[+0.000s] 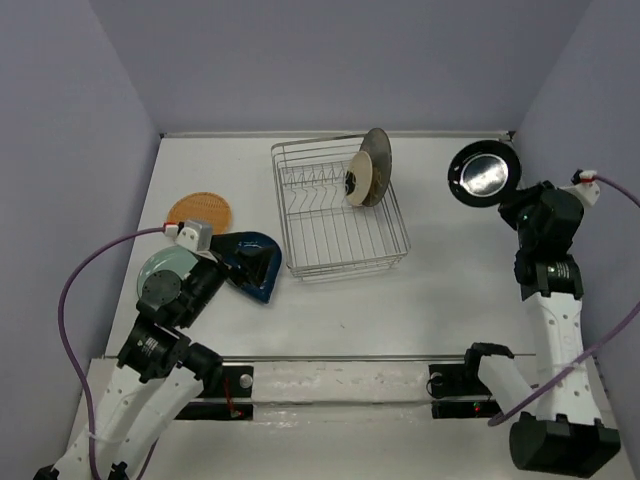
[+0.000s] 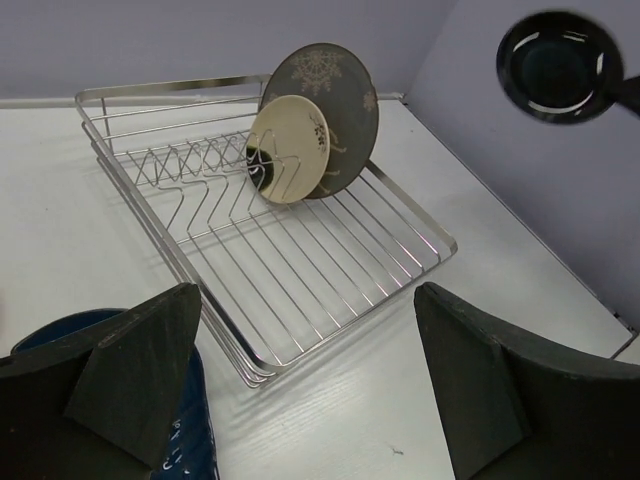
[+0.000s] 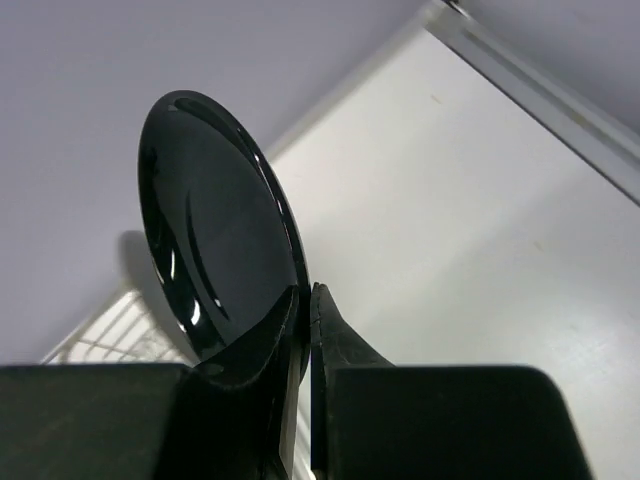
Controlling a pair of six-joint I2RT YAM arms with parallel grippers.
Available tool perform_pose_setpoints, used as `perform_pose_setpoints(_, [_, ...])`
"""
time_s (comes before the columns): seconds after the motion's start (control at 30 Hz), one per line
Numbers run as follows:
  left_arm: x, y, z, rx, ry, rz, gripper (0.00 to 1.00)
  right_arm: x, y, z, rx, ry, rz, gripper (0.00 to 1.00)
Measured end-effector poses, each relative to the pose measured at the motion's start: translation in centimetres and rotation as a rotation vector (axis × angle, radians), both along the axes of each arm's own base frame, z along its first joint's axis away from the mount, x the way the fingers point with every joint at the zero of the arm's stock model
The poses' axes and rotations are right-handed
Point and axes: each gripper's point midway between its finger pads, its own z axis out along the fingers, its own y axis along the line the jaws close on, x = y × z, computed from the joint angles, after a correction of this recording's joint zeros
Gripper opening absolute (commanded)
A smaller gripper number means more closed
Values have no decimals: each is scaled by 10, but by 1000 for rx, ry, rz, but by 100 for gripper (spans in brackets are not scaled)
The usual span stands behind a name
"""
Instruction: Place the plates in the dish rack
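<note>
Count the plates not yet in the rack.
4: the glossy black plate held in the right tool; the dark blue plate, pale teal plate and orange plate on the table by the left arm. None seems hidden.

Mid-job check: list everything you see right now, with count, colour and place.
dish rack: one, silver wire, back centre of table
grey plate: one, standing in rack, right end
cream plate: one, standing against the grey one
black plate: one, glossy, held up at right
dark blue plate: one, left of rack
orange plate: one, far left
teal plate: one, pale, partly under left arm
table: one, white
left gripper: open, by dark blue plate
right gripper: shut on black plate
</note>
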Motion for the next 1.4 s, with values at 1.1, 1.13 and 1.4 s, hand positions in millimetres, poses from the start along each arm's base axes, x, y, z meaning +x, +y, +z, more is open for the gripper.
perform_pose_setpoints(1.1, [26, 28, -19, -14, 110, 220, 99, 161, 289, -2, -1011, 440, 156, 7])
perform_pose_setpoints(1.13, [26, 28, -19, -14, 110, 219, 99, 161, 288, -1, -1019, 442, 155, 7])
perform_pose_setpoints(1.4, [25, 28, -19, -14, 110, 218, 99, 164, 288, -3, -1047, 452, 161, 7])
